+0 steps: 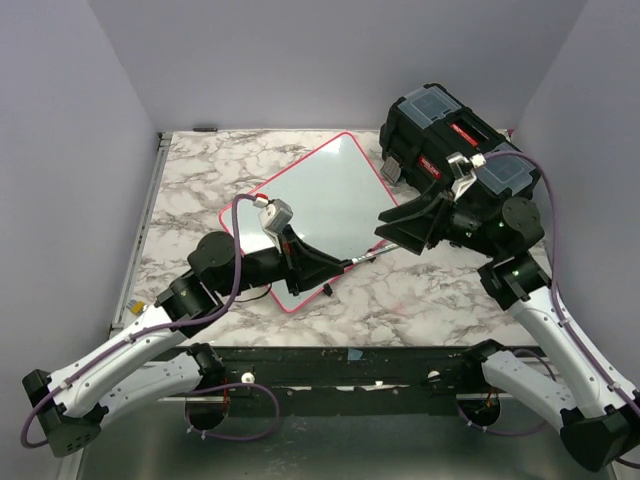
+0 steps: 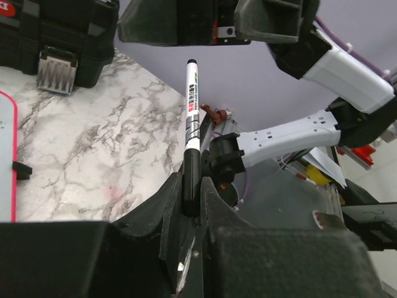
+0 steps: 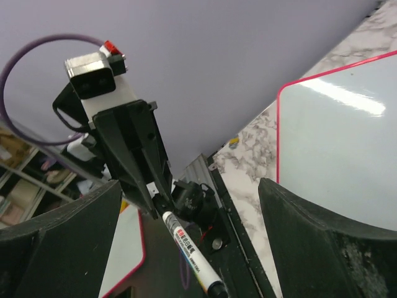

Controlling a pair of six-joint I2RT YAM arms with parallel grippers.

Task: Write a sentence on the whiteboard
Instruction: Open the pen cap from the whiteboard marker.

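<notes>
The whiteboard (image 1: 325, 200), white with a red-pink rim, lies tilted on the marble table; its surface shows no lettering, and the sentence is not in view. It also shows in the right wrist view (image 3: 341, 149). My left gripper (image 1: 335, 268) is shut on a white marker (image 1: 365, 257) with a black end and holds it above the board's near right edge, pointing right. In the left wrist view (image 2: 191, 180) the marker (image 2: 192, 112) stands up between the jaws. My right gripper (image 1: 395, 228) is wide open just beyond the marker's free end (image 3: 189, 254), not touching it.
A black toolbox (image 1: 440, 130) with grey latches stands at the back right, behind the right arm; it also shows in the left wrist view (image 2: 56, 37). A small black piece (image 1: 325, 290) lies by the board's near rim. The table's front edge (image 1: 350, 350) is close.
</notes>
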